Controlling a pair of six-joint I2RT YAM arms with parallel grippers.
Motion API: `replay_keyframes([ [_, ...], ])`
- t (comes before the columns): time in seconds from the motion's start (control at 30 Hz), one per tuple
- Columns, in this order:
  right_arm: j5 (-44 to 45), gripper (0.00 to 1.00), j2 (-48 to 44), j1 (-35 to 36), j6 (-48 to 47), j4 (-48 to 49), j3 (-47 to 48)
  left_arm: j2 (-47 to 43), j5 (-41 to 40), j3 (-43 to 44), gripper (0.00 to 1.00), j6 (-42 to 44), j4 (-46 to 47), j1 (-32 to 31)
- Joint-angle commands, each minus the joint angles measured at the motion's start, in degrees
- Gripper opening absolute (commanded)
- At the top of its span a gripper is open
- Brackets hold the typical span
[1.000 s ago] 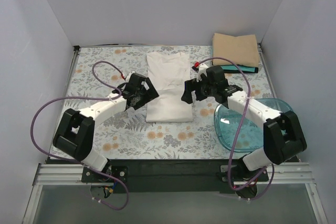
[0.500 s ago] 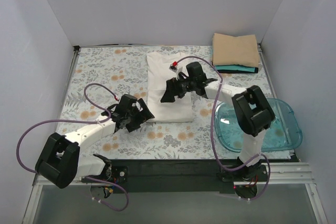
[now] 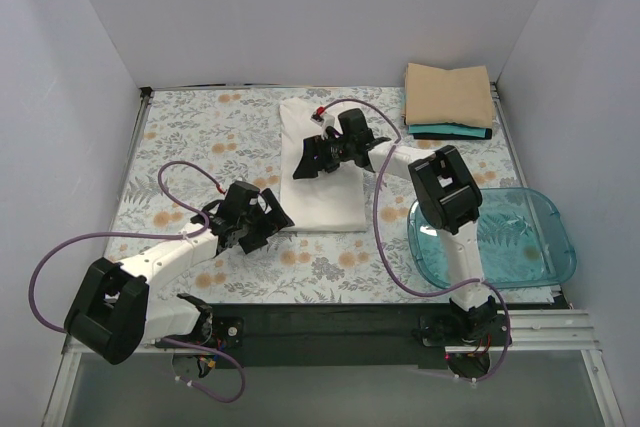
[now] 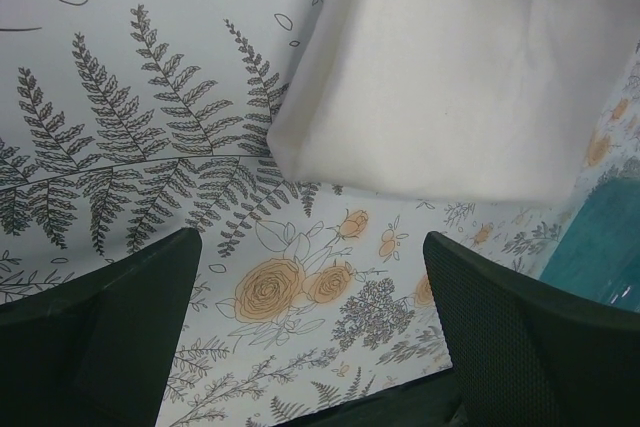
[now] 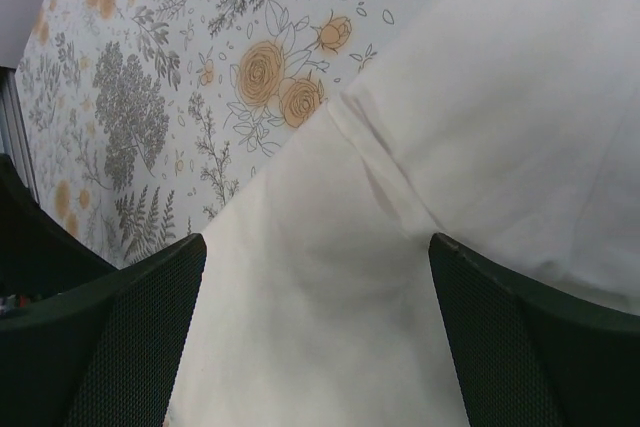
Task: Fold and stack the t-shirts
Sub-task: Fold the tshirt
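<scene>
The off-white t-shirt (image 3: 335, 192) lies folded into a long strip in the middle of the floral cover. My left gripper (image 3: 270, 217) is open and empty, low over the cover just off the shirt's near left corner (image 4: 430, 77); its fingers (image 4: 110, 327) frame bare cover. My right gripper (image 3: 303, 164) is open and empty above the shirt's left half, its fingers (image 5: 110, 347) spread over the cloth (image 5: 340, 287) by a folded sleeve hem. A folded tan shirt (image 3: 448, 94) tops a stack at the back right, with teal and black edges (image 3: 450, 132) under it.
A clear blue plastic tub (image 3: 500, 237) stands at the right near side, under the right arm's forearm; its edge shows in the left wrist view (image 4: 600, 247). White walls close in the table on three sides. Purple cables loop from both arms.
The right gripper has swung from the shirt's right side leftward and back, over the shirt's left half. The left gripper has pulled back from the shirt's left edge to its near left corner.
</scene>
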Motion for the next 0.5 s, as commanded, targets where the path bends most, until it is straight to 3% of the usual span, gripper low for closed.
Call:
replay_keyframes([
  [0.0,1.2,0.98,0.1,-0.3,0.3,-0.7,4.1,-0.8,-0.1,-0.5,0.93,-0.2,0.2,-0.2],
  [0.23,5.2,0.98,-11.5,-0.3,-1.3,-4.1,1.2,3.0,-4.5,2.0,0.93,0.4,0.7,-0.2],
  [0.27,6.4,0.98,-13.3,-0.4,-2.0,-4.1,-2.5,3.6,-4.4,2.3,0.90,0.5,1.0,-0.1],
  [0.3,9.8,0.98,-16.8,-0.4,-2.3,-4.3,-4.5,4.2,-4.3,2.9,0.80,0.6,1.4,-0.1],
  [0.47,17.2,0.98,-27.6,-0.3,-3.3,-4.5,-19.2,7.8,-3.5,2.9,0.64,0.7,2.7,-0.1],
])
